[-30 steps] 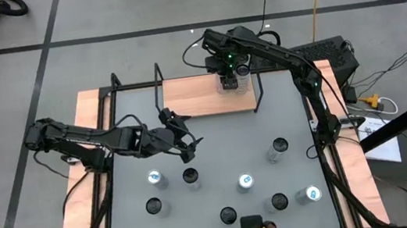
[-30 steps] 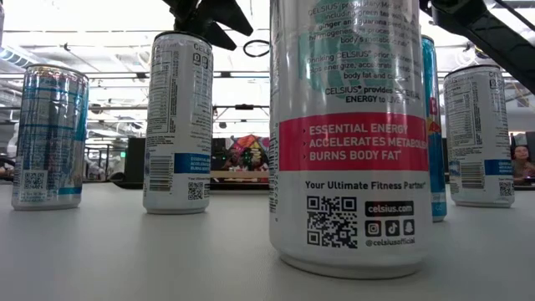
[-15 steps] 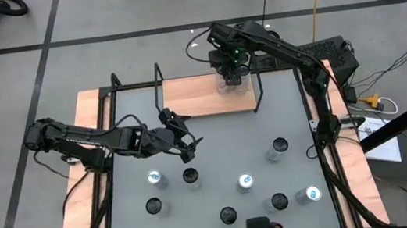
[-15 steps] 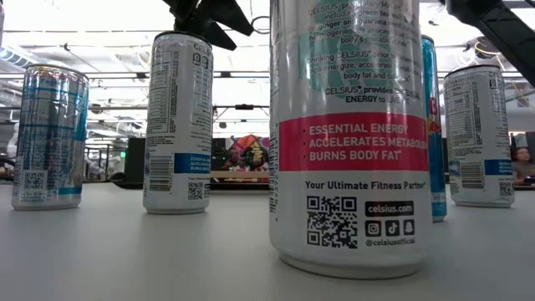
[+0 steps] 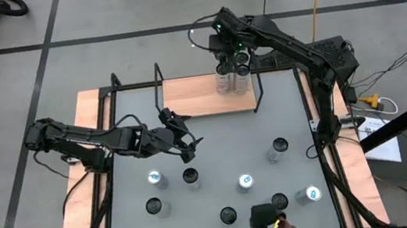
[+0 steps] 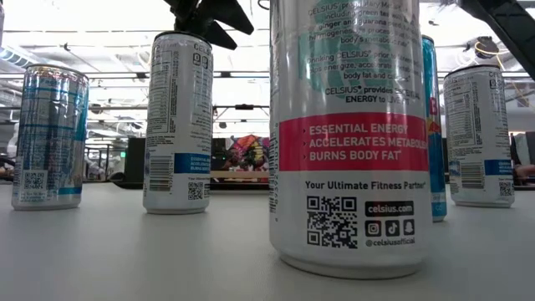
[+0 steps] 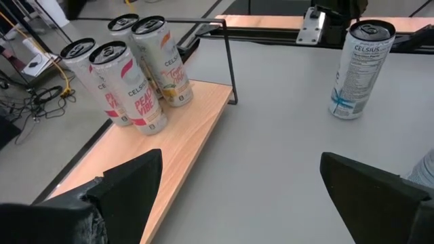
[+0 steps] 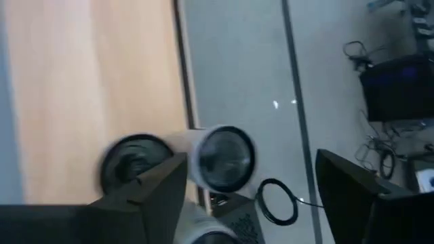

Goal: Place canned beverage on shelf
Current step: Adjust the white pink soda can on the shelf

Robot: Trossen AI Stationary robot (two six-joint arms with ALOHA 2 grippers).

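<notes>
With my right tool [image 5: 227, 44] released above the shelf [image 5: 201, 98], a careless retreat could topple the cans [image 5: 232, 81] (tightly clustered).

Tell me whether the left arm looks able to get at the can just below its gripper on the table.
Probably yes. The left gripper hangs open right beside that can, with bare tabletop between them. Its nearest neighbour, another can, stands clear to one side and should not block the fingers.
</notes>
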